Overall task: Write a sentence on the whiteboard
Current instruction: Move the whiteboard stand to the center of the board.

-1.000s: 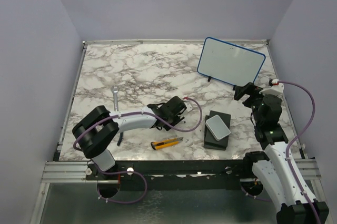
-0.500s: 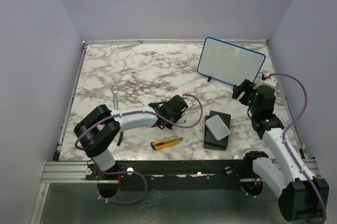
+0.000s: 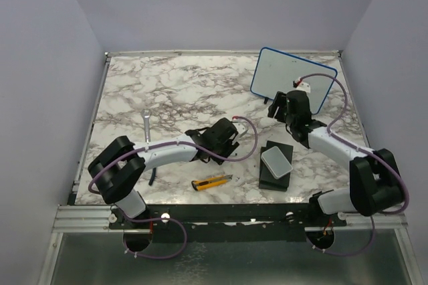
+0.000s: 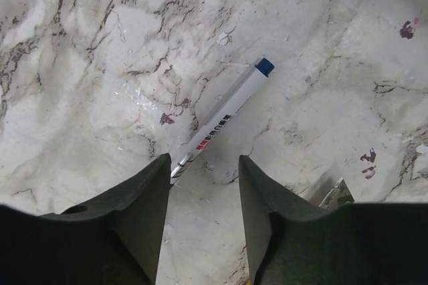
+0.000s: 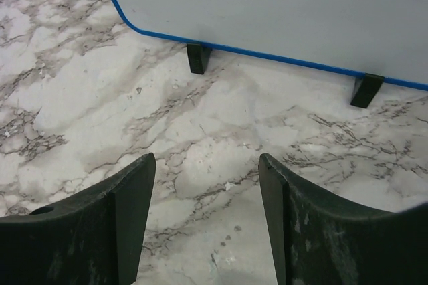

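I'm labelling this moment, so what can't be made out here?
Whiteboard: in the top view the right arm covers its lower right, and any writing is too small to see. In the right wrist view the frame's edge cuts off its top.
Marker: not visible in the top view, apparently under the left gripper. In the left wrist view its print is unreadable.

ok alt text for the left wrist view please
A white marker with a blue cap lies diagonally on the marble table, its near end at the tips of the open left gripper. The dark fingers hold nothing.
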### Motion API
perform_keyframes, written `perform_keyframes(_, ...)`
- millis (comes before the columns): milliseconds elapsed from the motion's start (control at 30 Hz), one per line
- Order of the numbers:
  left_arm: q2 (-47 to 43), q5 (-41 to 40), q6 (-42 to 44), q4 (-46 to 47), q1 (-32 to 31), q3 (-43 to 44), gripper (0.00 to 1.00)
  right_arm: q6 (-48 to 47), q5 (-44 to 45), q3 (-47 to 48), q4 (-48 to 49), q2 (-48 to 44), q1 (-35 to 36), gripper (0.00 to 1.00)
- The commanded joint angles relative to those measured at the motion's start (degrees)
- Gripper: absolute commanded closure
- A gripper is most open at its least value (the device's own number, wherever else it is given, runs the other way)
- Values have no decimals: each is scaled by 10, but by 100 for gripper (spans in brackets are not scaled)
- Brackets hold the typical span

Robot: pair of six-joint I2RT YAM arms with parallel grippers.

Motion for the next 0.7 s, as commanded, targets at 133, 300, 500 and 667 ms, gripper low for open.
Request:
perform_keyframes(133,-73,33,-9,16,28,-1,46,7,44,92,48,147,29,36)
perform_keyframes(300,-108,34,-20,17,71,-5,45,-1,58,140,43,214,34,43)
perform_keyframes(500,-143,44,-26,26,114,-9,44,-1,87,186,31,274,38,50)
perform_keyframes(667,-156,47,-27,28,124,-12,44,6,115,219,10,314,39,53)
